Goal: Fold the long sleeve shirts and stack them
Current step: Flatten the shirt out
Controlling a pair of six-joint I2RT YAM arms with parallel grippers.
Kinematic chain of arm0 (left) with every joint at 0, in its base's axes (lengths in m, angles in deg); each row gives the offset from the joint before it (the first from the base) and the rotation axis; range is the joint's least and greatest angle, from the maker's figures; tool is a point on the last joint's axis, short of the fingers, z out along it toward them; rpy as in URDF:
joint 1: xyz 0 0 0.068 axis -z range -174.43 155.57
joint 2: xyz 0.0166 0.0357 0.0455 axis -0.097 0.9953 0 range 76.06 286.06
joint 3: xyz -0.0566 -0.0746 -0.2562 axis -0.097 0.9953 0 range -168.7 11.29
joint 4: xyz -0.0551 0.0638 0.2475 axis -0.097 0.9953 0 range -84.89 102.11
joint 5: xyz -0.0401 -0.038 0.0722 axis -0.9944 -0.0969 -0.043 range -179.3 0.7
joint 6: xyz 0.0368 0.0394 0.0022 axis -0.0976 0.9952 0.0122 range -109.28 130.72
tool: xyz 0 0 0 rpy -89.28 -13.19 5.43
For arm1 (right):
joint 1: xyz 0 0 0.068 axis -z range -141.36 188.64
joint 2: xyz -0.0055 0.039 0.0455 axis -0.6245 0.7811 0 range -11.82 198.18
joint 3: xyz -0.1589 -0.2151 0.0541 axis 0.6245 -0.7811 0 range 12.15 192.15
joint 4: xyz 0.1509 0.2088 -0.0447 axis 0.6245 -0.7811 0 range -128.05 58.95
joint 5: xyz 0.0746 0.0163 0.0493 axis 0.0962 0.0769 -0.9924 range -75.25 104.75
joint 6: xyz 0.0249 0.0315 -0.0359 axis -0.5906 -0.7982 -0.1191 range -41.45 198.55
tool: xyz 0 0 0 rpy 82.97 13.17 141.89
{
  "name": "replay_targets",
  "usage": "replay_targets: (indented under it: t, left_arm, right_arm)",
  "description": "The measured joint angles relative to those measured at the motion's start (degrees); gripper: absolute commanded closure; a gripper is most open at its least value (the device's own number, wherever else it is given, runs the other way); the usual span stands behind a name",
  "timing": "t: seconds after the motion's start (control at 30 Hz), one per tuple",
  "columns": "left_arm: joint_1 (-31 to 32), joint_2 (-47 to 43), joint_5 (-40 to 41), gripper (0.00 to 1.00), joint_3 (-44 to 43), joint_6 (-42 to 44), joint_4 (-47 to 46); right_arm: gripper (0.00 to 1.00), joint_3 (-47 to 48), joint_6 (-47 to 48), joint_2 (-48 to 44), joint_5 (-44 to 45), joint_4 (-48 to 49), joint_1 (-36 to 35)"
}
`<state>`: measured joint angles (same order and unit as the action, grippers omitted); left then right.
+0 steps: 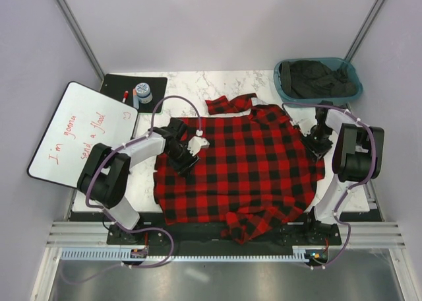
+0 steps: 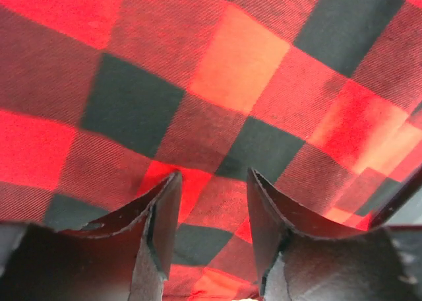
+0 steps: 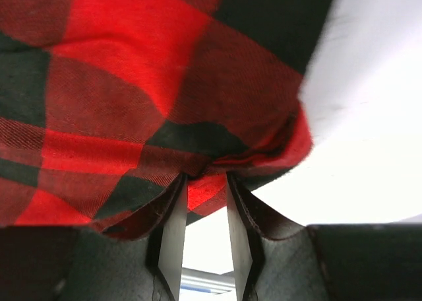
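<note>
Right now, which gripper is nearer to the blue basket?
Right. The right gripper is near the basket, at the shirt's right edge; the left gripper is over the shirt's left part.

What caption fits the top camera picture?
The left gripper and right gripper at opposite sides of a red-and-black flannel shirt spread on the marble table, teal bin of dark clothes behind.

We see a red-and-black checked flannel shirt (image 1: 237, 169) of matt cloth with fine twill ribbing, a white marbled tabletop (image 1: 198, 83) looking smooth and slightly glossy, a teal plastic bin (image 1: 279, 83), and a glossy white whiteboard (image 1: 86, 126).
</note>
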<state>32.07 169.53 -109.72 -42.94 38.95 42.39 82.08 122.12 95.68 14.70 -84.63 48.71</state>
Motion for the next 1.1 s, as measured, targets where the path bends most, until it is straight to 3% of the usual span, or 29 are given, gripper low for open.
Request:
replay_targets:
  t: [0.2, 0.3, 0.43, 0.6, 0.8, 1.1]
  left_arm:
    - [-3.65, 2.62, 1.11, 0.50, -2.19, 0.83, -1.90]
    - [-4.35, 2.62, 2.82, 0.49, -2.43, 1.05, -2.05]
    - [-4.52, 2.62, 3.87, 0.44, -2.49, 1.03, -2.03]
    - [-4.50, 2.56, 3.72, 0.40, -2.49, 0.96, -1.90]
    - [-4.50, 2.47, 3.39, 0.37, -2.36, 0.92, -1.97]
    - [-4.52, 2.47, 3.34, 0.37, -2.34, 0.92, -2.10]
  right_arm:
    - [0.54, 3.50, 0.28, 1.86, 1.55, 1.79, 0.02]
    - [0.54, 4.90, 1.16, 0.61, -0.92, 1.01, 0.28]
    - [0.57, 4.35, 1.99, -7.41, -4.33, -3.67, 1.36]
    - [0.56, -2.99, 1.99, -17.81, -7.76, -7.23, 1.99]
    - [0.45, -11.78, -2.08, -14.27, -10.86, -8.74, 2.32]
    - [0.50, -11.65, -6.58, -6.23, -12.46, -8.50, 6.34]
